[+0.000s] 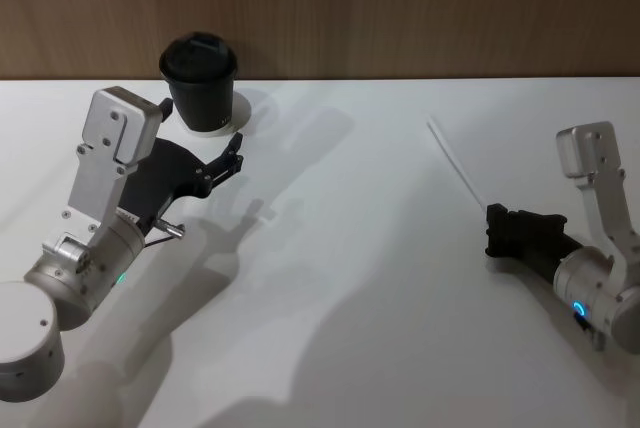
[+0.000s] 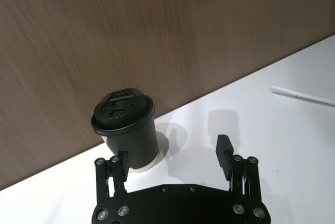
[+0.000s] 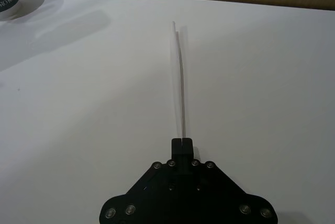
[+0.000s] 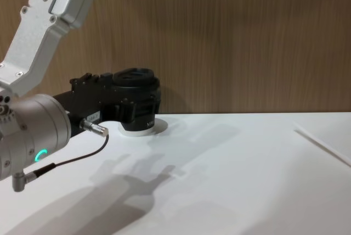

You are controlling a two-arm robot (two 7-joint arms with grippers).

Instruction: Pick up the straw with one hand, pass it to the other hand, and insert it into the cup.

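1. the left arm's fat silver wrist looms closest in the chest view, at the table's left, with a green ring lit on it and a thin black cable looping under it.
2. ahead of that wrist, the left gripper hovers above the white table with its fingers spread wide and nothing between them.
3. the cup, black with a domed lid and a white base rim, stands upright at the back of the table against the wooden wall. in the left wrist view it sits just past one finger of the left gripper, not between the two fingers; whether that finger touches it is unclear.
4. the right gripper is low over the table on the right side, well apart from the cup, its fingers pressed together on the near end of the straw.
5. the straw runs straight out from those fingers toward the back wall, its far end free; whether it is lifted clear of the table cannot be told.
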